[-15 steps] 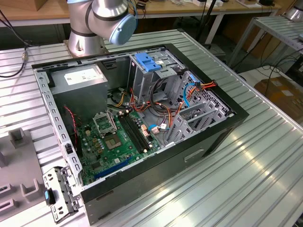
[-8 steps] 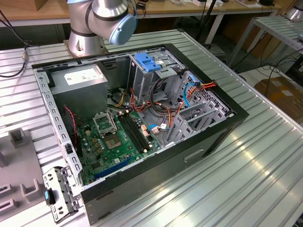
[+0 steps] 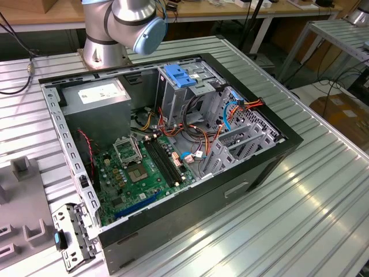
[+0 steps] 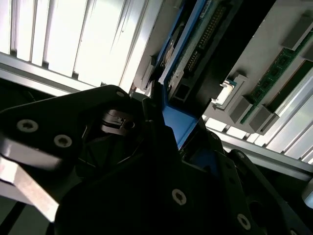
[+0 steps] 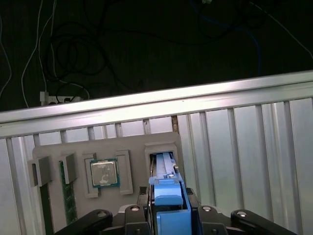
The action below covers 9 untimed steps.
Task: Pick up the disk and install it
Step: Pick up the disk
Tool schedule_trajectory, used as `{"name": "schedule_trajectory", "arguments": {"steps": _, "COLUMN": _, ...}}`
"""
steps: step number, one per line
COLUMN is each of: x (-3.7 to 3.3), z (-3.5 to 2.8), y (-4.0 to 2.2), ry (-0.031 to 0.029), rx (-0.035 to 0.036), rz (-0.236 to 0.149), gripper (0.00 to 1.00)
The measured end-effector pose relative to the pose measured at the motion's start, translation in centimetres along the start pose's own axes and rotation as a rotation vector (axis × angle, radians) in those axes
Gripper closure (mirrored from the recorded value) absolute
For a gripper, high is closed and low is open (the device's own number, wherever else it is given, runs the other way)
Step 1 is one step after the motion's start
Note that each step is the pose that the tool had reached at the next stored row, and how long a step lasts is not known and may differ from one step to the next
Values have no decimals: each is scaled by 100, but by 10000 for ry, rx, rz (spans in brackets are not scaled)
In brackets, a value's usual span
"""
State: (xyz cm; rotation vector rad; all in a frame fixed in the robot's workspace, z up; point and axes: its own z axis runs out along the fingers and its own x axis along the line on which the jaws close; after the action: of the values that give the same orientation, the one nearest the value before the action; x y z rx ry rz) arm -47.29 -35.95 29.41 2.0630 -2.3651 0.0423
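A: Gripper?
B: The gripper (image 5: 168, 223) is clamped narrow on the disk (image 5: 164, 169) by its blue carrier (image 5: 168, 200). The disk stands on edge in the grey tray (image 5: 54, 147) slot, beside the chip (image 5: 104, 173).
A: Handling?
B: Likely stiff, heavy-ish and shock-sensitive. Grip the carrier sides.

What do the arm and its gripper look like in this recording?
In the exterior view, the arm has rounded silver-grey metal joints, one closed by a light-blue cap, above a round silver base. In both wrist views, the gripper has a black, angular body dotted with small silver screw heads.
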Motion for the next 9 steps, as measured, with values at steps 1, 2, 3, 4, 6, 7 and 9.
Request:
{"name": "schedule_trajectory", "arguments": {"steps": 1, "x": 0, "z": 1, "y": 0, "ry": 0, "rx": 0, "rz": 0, "gripper": 61}}
{"name": "schedule_trajectory", "arguments": {"steps": 2, "x": 0, "z": 1, "y": 0, "ry": 0, "rx": 0, "rz": 0, "gripper": 62}}
{"name": "schedule_trajectory", "arguments": {"steps": 3, "x": 0, "z": 1, "y": 0, "ry": 0, "rx": 0, "rz": 0, "gripper": 62}}
{"name": "schedule_trajectory", "arguments": {"steps": 4, "x": 0, "z": 2, "y": 0, "ry": 0, "rx": -1, "rz": 0, "gripper": 62}}
{"name": "schedule_trajectory", "arguments": {"steps": 6, "x": 0, "z": 2, "y": 0, "ry": 0, "rx": 0, "rz": 0, "gripper": 62}}
{"name": "schedule_trajectory", "arguments": {"steps": 7, "x": 0, "z": 3, "y": 0, "ry": 0, "rx": 0, "rz": 0, "gripper": 62}}
{"name": "schedule_trajectory", "arguments": {"steps": 9, "x": 0, "z": 3, "y": 0, "ry": 0, "rx": 0, "rz": 0, "gripper": 62}}
